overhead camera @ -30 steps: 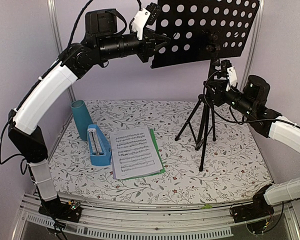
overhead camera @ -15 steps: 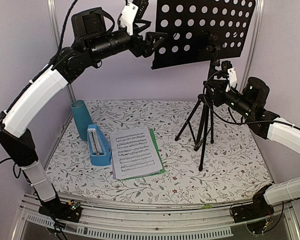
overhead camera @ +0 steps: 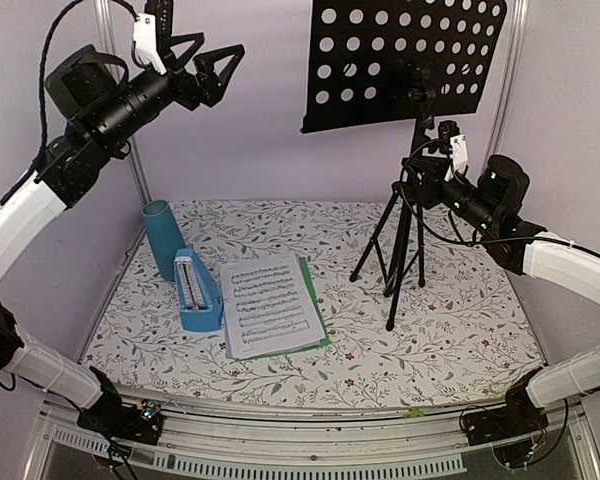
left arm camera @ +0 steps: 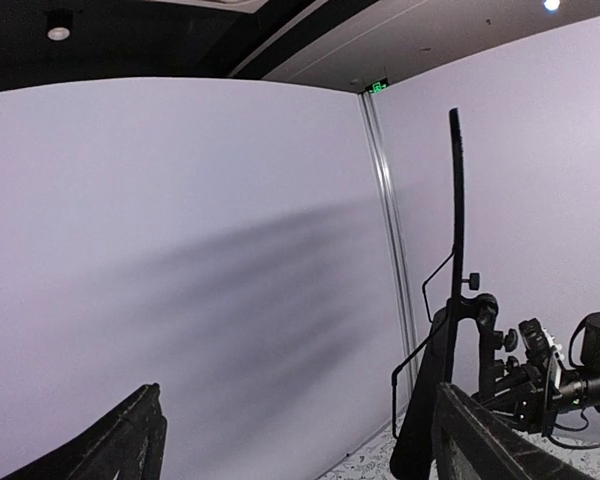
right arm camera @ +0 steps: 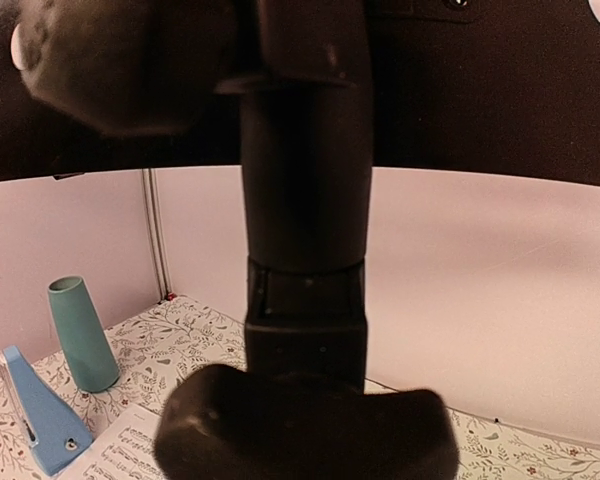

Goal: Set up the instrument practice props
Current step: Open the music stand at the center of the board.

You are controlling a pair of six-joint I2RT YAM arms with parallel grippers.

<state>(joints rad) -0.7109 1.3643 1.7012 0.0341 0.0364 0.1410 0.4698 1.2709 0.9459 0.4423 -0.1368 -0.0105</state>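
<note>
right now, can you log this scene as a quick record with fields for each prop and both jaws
music stand: upright, desk bare
sheet-music pages: stacked flat on the table
blue metronome: just left of the pages
teal cup: upright behind the metronome
left jaws: open, high in the air, holding nothing
right jaws: closed on the stand's pole

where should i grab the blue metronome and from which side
Grip the metronome across its two slanted side faces, low down, coming straight from above with the open left gripper, the nearer arm. It narrows toward the top, so a high grip would likely slip. The sheet-music pages lie close on its right and the teal cup just behind, leaving little room sideways.
</note>
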